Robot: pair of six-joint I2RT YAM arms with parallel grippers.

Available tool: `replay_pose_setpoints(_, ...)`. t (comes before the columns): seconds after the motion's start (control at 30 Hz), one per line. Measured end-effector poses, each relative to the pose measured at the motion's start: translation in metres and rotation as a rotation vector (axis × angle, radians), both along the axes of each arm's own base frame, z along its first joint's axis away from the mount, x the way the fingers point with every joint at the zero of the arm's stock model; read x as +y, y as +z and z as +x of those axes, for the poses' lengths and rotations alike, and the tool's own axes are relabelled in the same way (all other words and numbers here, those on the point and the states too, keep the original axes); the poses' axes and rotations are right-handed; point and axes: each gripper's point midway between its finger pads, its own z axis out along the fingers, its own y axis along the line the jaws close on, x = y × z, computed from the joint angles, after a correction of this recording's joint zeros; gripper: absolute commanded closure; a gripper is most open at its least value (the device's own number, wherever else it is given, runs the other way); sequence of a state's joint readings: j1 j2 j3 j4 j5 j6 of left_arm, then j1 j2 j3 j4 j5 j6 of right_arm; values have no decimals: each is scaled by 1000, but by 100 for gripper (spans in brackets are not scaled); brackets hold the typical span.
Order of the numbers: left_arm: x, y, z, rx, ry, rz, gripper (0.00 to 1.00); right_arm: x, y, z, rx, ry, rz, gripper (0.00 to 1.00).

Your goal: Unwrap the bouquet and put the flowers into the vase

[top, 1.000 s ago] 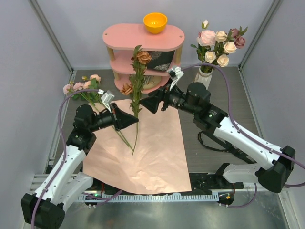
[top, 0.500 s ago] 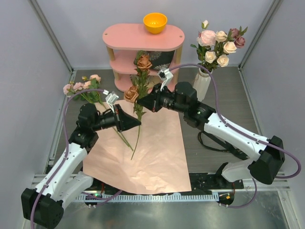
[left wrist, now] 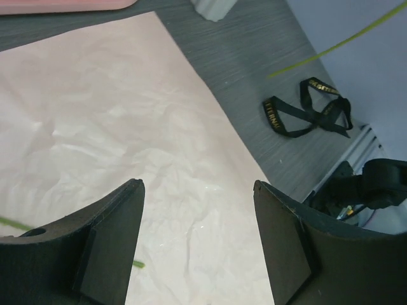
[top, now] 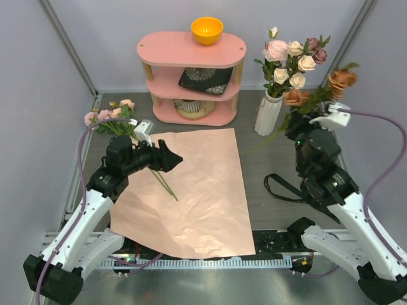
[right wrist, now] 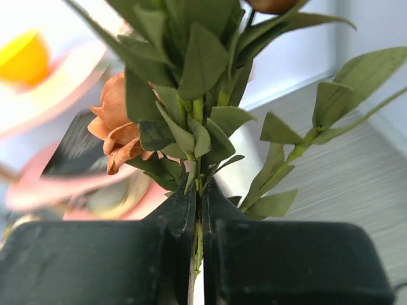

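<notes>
right gripper (right wrist: pixel 198 219) clamped on an orange rose stem (top: pixel 342 79) held up just right of the vase (top: pixel 267 115), left gripper (left wrist: pixel 197 190) open over the paper (top: pixel 203 197); risk: neck's crowded with flowers (top: pixel 289 60), so the long stem could snag them or tip the vase.

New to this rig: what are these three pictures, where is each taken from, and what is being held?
Two robot arms sit at the near edge of the table. The overhead picture looks down from behind them; the other two come from wrist cameras. The left gripper is open and empty above the flattened pink wrapping paper. The right gripper is shut on a leafy rose stem, held up near the white vase, which already holds flowers. More roses lie at the left, a black ribbon at the right.
</notes>
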State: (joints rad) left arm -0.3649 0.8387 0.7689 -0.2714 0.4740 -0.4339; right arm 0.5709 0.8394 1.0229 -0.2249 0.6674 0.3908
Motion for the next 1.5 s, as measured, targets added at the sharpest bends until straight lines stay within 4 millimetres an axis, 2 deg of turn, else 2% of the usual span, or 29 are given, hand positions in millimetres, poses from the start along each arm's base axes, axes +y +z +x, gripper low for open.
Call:
replay_pose_setpoints(0.1, 8, -11, 3, 22, 48, 46, 26, -55, 20, -15, -60, -220, -11, 99)
replay_pose_setpoints(0.2, 12, -17, 5, 34, 70, 72, 26, -102, 24, -15, -50, -412, -52, 99)
replay_pose_setpoints(0.33, 15, -20, 5, 40, 85, 88, 26, -145, 22, 2, 2, -557, -84, 99)
replay_pose_setpoints(0.47, 18, -22, 6, 38, 96, 103, 25, -168, 32, 30, 15, -603, -71, 99)
replay_pose_setpoints(0.57, 19, -23, 7, 34, 100, 108, 24, -164, 49, 45, -40, -555, -66, 99)
replay_pose_setpoints(0.77, 20, -23, 8, 32, 107, 115, 22, -136, 119, 80, -225, -377, -109, 99)
replay_pose_setpoints(0.9, 21, -24, 9, 34, 114, 120, 22, -125, 140, 93, -277, -308, -159, 99)
replay_pose_setpoints(1.17, 22, -27, 8, 43, 117, 125, 22, -113, 153, 110, -307, -242, -213, 99)
replay_pose_setpoints(1.5, 24, -28, 10, 48, 124, 127, 22, -94, 126, 137, -235, -126, -277, 99)
